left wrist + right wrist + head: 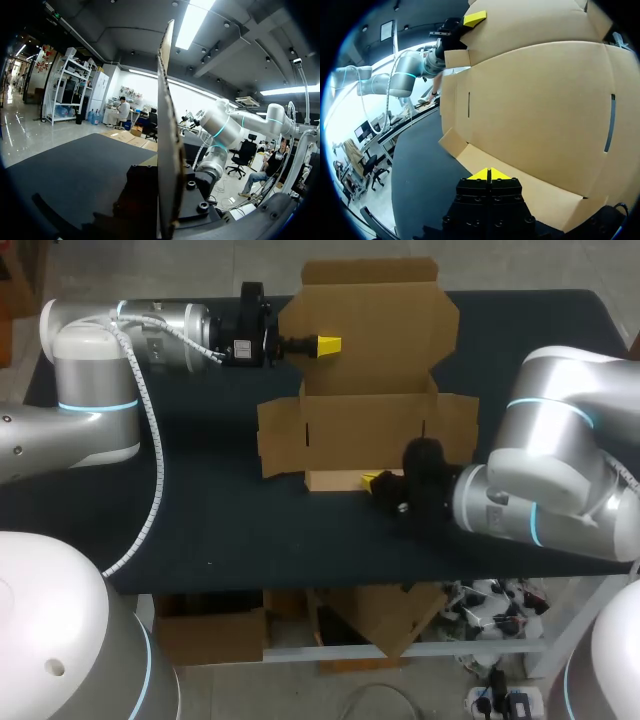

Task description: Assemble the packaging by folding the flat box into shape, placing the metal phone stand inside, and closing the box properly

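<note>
Left gripper (322, 344) pinches the side edge of the cardboard box's (370, 425) tall back panel (380, 315), which its wrist view shows edge-on, running up through its grasp. That hold seems meant to stand the panel upright and steady the half-formed box while the other arm works.

Right gripper (372, 480) has its yellow tips (481, 174) pressed together with nothing between them. It sits low at the box's front, tips at the narrow flap (545, 192) that lies flat on the dark tabletop (200, 510) at the foot of the front wall (540, 110). Closed like that it serves as a blunt pusher, probably to pin or crease the flap.

The box stands mid-tabletop with its side flaps (280, 445) splayed out, so folding is unfinished. No metal phone stand shows in any view, so packing and closing are yet to come.
</note>
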Tool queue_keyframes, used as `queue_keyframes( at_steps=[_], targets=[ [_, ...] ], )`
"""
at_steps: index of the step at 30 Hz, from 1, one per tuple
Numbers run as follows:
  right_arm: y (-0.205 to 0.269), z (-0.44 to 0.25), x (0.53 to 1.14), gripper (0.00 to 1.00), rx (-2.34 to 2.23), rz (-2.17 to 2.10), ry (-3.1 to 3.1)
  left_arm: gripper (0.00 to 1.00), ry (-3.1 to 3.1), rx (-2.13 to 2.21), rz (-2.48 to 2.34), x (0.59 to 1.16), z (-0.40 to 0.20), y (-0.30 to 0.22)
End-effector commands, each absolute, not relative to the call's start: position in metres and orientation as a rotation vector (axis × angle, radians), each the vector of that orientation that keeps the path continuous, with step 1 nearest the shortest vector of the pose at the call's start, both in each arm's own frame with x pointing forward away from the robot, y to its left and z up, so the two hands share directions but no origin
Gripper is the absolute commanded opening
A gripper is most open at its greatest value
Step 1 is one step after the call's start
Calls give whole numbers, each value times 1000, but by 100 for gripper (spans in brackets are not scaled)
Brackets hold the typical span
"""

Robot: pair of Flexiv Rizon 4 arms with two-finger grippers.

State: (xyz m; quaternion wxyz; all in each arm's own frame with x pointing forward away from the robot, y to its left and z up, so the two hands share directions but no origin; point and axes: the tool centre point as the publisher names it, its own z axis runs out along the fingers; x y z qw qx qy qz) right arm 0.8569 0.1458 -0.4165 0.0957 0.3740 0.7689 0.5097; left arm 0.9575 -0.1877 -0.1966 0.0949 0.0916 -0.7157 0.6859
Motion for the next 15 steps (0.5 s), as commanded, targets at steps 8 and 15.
queue_keyframes(
  at_steps=[8,15],
  targets=[
    [155,-423,861,0,1132,1483,2264,0,-2117,267,2036,958,-199,-187],
    [160,-425,859,0,1125,1485,2279,0,-2117,267,2036,958,-199,-187]
  ],
)
